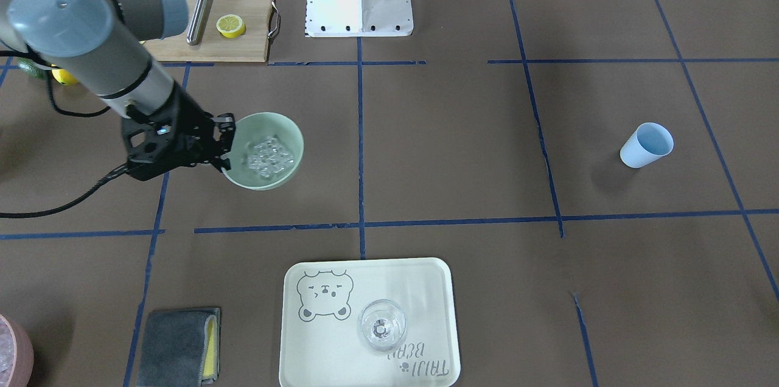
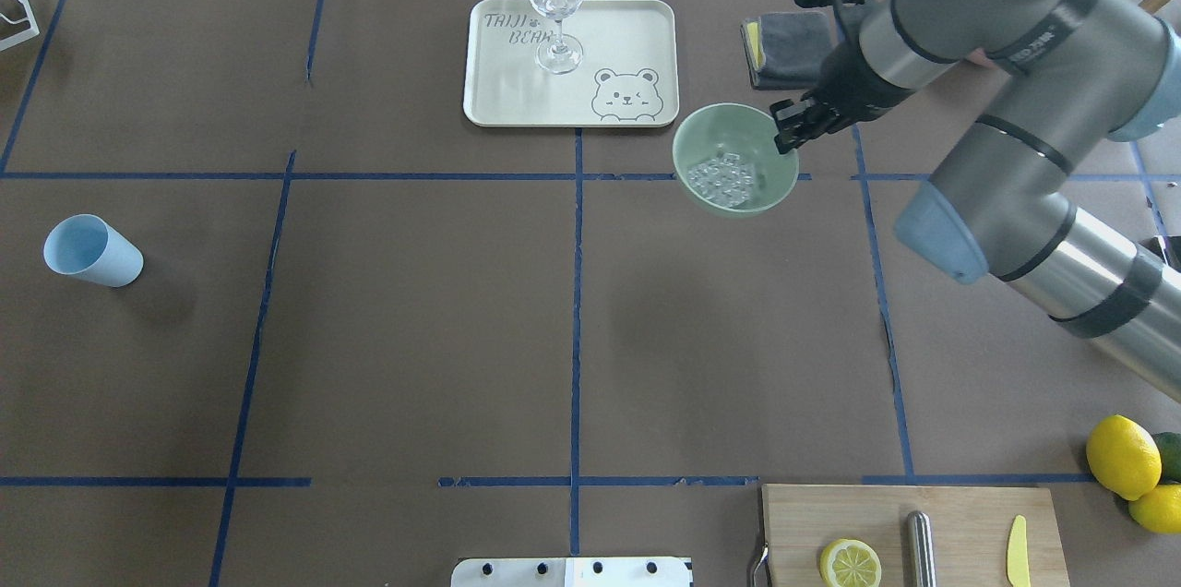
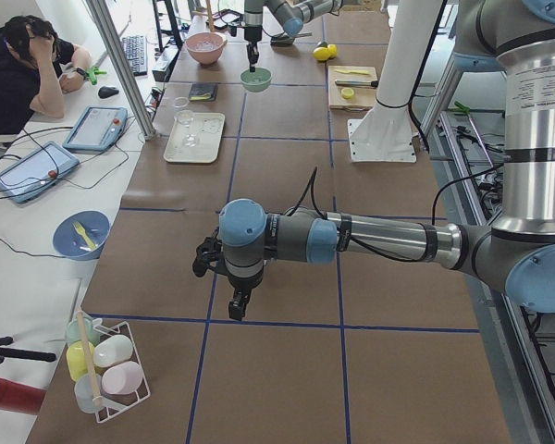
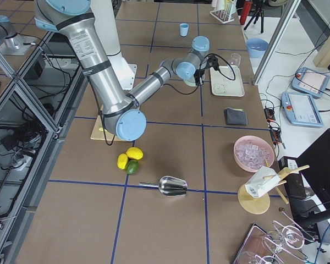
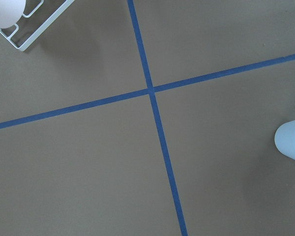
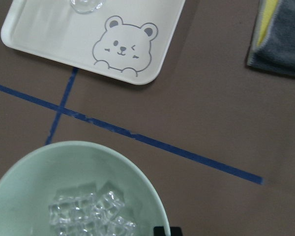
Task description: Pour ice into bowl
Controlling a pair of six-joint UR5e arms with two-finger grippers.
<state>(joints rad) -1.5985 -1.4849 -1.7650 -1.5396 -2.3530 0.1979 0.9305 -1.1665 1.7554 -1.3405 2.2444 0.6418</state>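
Note:
The pale mint-green bowl [image 1: 271, 123] holds a small heap of clear ice cubes [image 1: 268, 156]. In the overhead view the bowl [image 2: 729, 127] and ice [image 2: 724, 176] sit right of the tray. My right gripper [image 1: 226, 146] [image 2: 786, 133] is shut on the bowl's rim. The right wrist view shows the bowl [image 6: 64, 167], the ice [image 6: 88, 211] and my gripper [image 6: 162, 230] at the rim. My left gripper [image 3: 235, 311] hangs over bare table far from the bowl; I cannot tell whether it is open.
A clear glass [image 1: 381, 326] stands on a cream bear tray [image 1: 426, 289]. A grey cloth [image 1: 179, 344], a light blue cup [image 1: 646, 145], a cutting board with half a lemon [image 1: 231, 25], a pink container of ice [image 4: 254, 153] and a metal scoop [image 4: 170, 186] are around.

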